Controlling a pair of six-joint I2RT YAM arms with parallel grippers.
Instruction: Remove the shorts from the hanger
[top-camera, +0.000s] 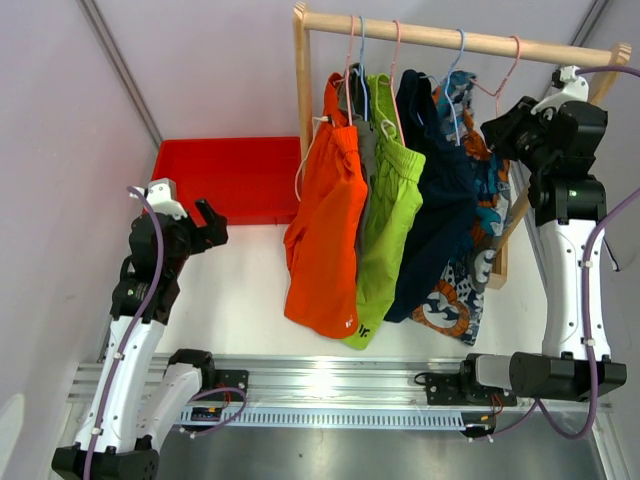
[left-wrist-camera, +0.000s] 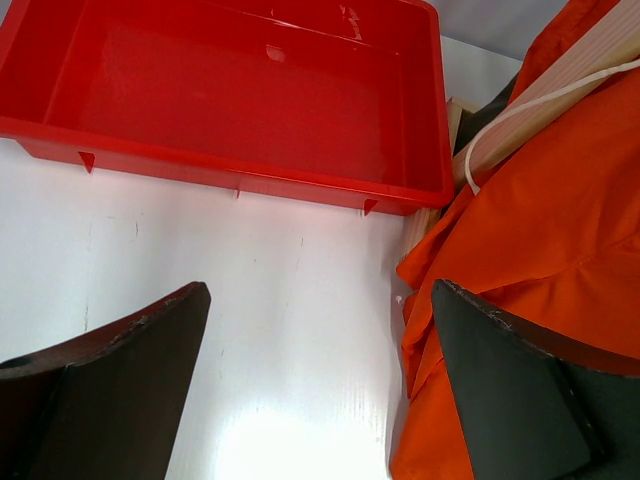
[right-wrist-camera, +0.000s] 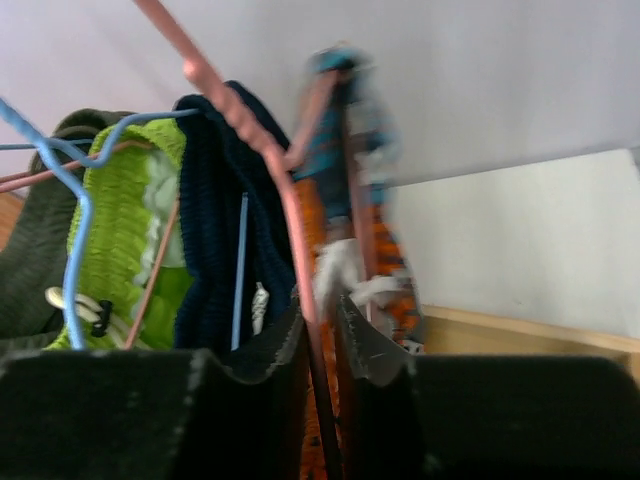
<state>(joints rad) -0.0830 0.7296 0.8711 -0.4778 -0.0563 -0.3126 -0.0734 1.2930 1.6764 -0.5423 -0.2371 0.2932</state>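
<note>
Hanging from the wooden rail (top-camera: 450, 38), upper middle of the top view: five pairs of shorts (top-camera: 400, 200). Right gripper (right-wrist-camera: 320, 310) jaws pinched on the pink hanger (right-wrist-camera: 290, 215) wire carrying the printed shorts (top-camera: 470, 280), rightmost. Left gripper (left-wrist-camera: 320, 300) jaws spread wide over the tabletop (left-wrist-camera: 250, 330), beside the orange shorts (left-wrist-camera: 540, 230). Best bet: lift the hook straight up clear of the rail before drawing away.

Left claw (left-wrist-camera: 320, 288) hangs low, spread wide; right claw (right-wrist-camera: 320, 300), raised high, pinches a pink hanger wire (right-wrist-camera: 215, 90).
</note>
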